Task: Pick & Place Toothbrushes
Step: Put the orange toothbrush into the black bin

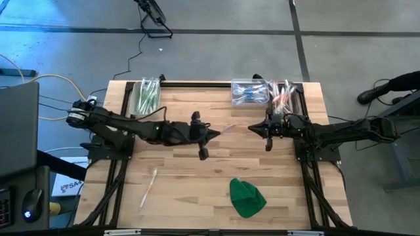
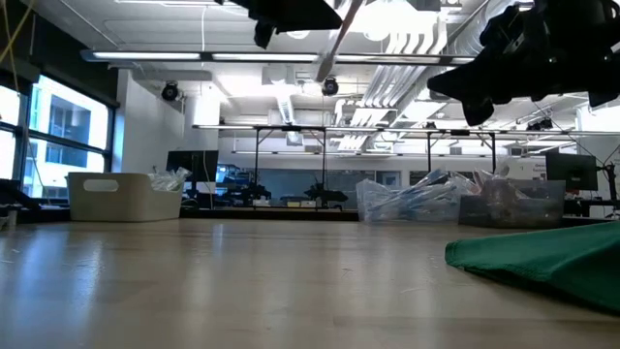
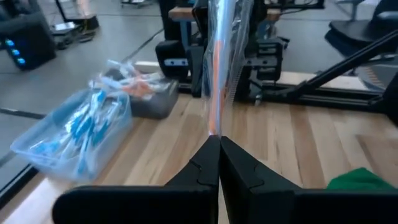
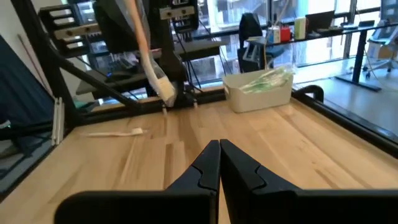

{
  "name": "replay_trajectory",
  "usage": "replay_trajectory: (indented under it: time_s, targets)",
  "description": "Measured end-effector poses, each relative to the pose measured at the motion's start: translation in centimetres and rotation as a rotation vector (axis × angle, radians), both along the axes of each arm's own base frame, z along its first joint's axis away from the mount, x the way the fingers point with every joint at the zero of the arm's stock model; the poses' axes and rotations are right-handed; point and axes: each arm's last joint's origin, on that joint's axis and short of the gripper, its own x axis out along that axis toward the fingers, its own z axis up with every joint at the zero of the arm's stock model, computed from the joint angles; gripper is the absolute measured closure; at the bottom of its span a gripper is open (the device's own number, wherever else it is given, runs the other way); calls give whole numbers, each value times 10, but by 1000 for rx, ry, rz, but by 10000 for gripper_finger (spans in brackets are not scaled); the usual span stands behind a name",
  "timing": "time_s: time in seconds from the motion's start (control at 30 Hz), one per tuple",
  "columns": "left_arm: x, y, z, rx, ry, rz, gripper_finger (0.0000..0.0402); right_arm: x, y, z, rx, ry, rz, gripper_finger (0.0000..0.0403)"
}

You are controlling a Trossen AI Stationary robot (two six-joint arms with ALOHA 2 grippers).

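Left end effector (image 1: 211, 135) is clamped on one wrapped toothbrush (image 1: 227, 128) above mid-tabletop (image 1: 197, 190); right end effector (image 1: 254, 129) is closed, empty. One loose toothbrush (image 1: 149, 186) lies near the left; three bins (image 1: 146, 96) hold more; one green cloth (image 1: 246, 198)

left claw (image 3: 219, 149) clamped, wrapped toothbrush (image 3: 219, 68) roughly level
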Motion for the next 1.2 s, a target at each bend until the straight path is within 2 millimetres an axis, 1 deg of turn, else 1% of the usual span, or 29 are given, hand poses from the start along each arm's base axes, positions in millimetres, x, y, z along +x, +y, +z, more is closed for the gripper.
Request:
replay_trajectory:
  time_s: [0.13, 0.23, 0.3, 0.43, 0.57, 0.63, 0.7, 0.83, 1.0, 1.2]
  targets:
    - [5, 5, -1, -14, -23, -28, 402, 1, 2, 2, -2, -20, 46, 398]
    - [15, 5, -9, -3, -44, -69, 402, 2, 5, 5, -9, -64, 70, 377]
    - [23, 6, -14, 2, -73, -92, 402, 4, 7, 8, -13, -99, 85, 352]
    - [34, 8, -27, -20, -79, -82, 402, 7, 12, 10, -25, -141, 109, 288]
    - [38, 10, -33, -89, -85, -61, 402, 11, 17, 9, -42, -161, 115, 231]
    - [38, 9, -36, -90, -67, -58, 402, 14, 18, 8, -43, -176, 119, 209]
    - [37, 9, -35, -92, -75, -60, 402, 18, 17, 8, -41, -181, 93, 194]
    - [37, 9, -35, -92, -76, -60, 402, 31, 16, 8, -34, -158, 81, 179]
    - [37, 9, -35, -95, -69, -63, 402, 54, 18, 9, -31, -124, 141, 180]
    - [37, 9, -37, -109, -57, -60, 402, 68, 24, 14, -43, -171, 205, 182]
